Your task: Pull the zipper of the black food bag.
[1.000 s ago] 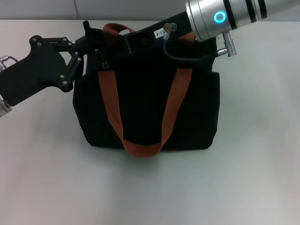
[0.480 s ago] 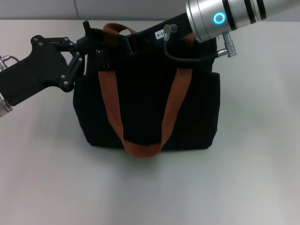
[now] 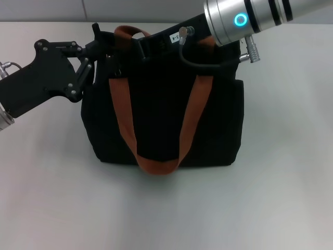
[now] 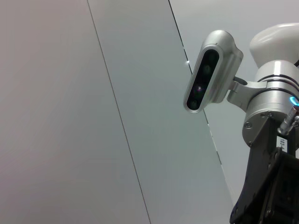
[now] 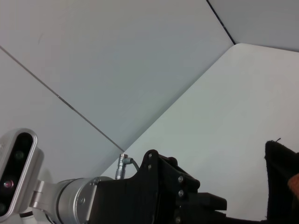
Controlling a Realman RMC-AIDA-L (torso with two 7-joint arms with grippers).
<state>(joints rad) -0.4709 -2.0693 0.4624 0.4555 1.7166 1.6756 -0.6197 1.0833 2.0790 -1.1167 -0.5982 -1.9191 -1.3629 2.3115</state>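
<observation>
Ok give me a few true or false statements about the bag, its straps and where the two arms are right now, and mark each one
1. The black food bag stands upright on the white table. True.
2. The left hand is at the bag's upper left corner. True.
3. The bag's strap handles are blue. False: they are rust-brown, and one hangs down the bag's front.
4. The right hand is parked off to the side, clear of the bag. False: it reaches over the bag's top edge.
5. The bag lies flat on its side. False: it stands with its top edge up.
6. The zipper tab is plainly visible in the head view. False: it cannot be made out among the black parts.
</observation>
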